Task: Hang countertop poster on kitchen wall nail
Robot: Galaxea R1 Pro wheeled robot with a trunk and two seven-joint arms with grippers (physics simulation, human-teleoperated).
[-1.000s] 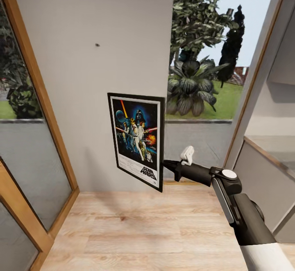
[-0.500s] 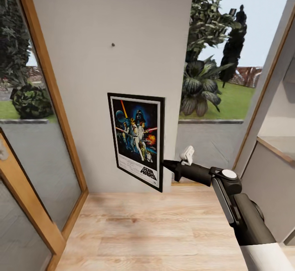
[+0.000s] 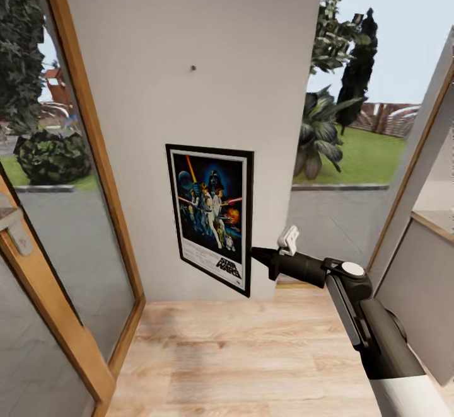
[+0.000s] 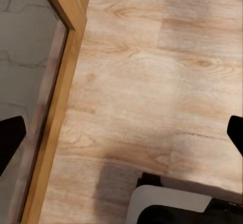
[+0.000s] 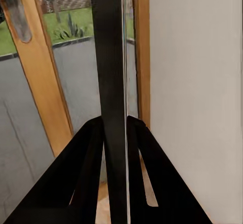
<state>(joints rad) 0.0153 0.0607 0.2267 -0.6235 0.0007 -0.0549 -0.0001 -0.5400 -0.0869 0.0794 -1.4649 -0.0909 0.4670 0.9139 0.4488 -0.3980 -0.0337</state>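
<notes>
The poster (image 3: pixel 211 215), black-framed with Star Wars art, hangs upright in the air in front of a white wall panel (image 3: pixel 189 26). My right gripper (image 3: pixel 254 254) is shut on the poster's right edge, low down. In the right wrist view the poster (image 5: pixel 114 82) is an edge-on dark slat clamped between the two black fingers (image 5: pixel 86 178). A small dark wall nail (image 3: pixel 193 68) sits on the panel well above the poster's top edge. In the left wrist view my left gripper (image 4: pixel 121 133) stands open over the wooden floor (image 4: pixel 152 82), its fingertips at the frame's sides. The kitchen countertop is partly in view at the far right.
A wood-framed glass door (image 3: pixel 69 215) with a handle (image 3: pixel 16 228) stands at the left. Windows with garden plants (image 3: pixel 321 133) flank the panel. A grey cabinet side (image 3: pixel 419 291) is at the right. The robot's base (image 4: pixel 172 206) sits on the floor by the door frame (image 4: pixel 61 107).
The camera has swung, so wall, nail and windows shift rightward in the picture. The poster and right arm keep the same place in view; the grip is unchanged.
</notes>
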